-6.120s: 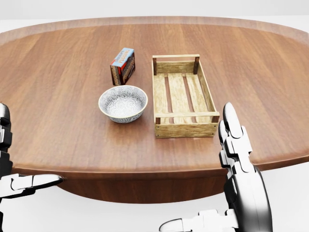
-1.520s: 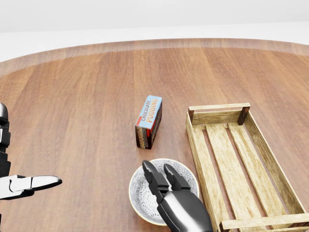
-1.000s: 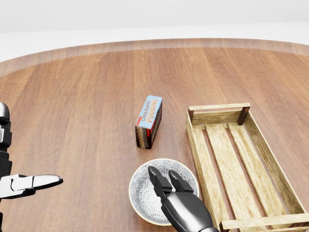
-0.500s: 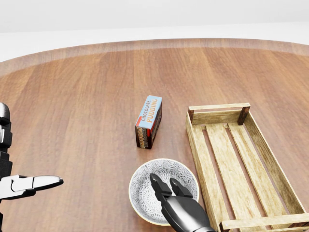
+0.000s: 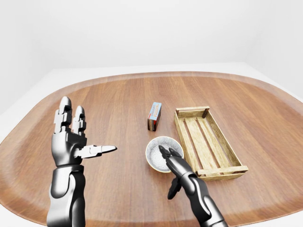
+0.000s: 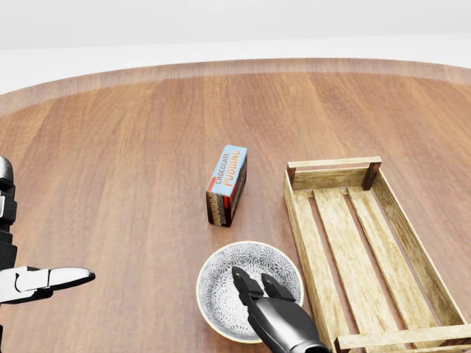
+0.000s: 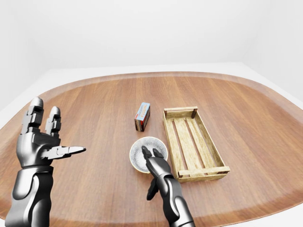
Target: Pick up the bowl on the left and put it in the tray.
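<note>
Nearest the camera, the right hand (image 6: 278,318) comes up from the bottom edge of the head view with two fingertips (image 6: 241,278) over the middle of the patterned bowl (image 6: 221,283). Over the last second and a half those tips have drawn back from the bowl's far rim towards its middle, while the bowl itself has not shifted. In the left-eye view the thumb hangs apart below the rim, so the hand is spread across the rim and not yet clenched on it. That reads as lining up a pinch on the near wall; the lift has not begun.

The bowl sits on the table just left of the wooden slatted tray (image 6: 333,163), close but apart from it, so the carry should be short. The left hand (image 5: 70,141) is held up well to the left, released, fingers upright and thumb out, holding nothing. Beyond the bowl stands a chocolate pudding box (image 6: 227,183), on edge and near the tray's far-left corner.

The table (image 6: 110,147) is broad, rounded, brown wood grain. Around it are plain white walls (image 5: 142,33) and a pale floor
</note>
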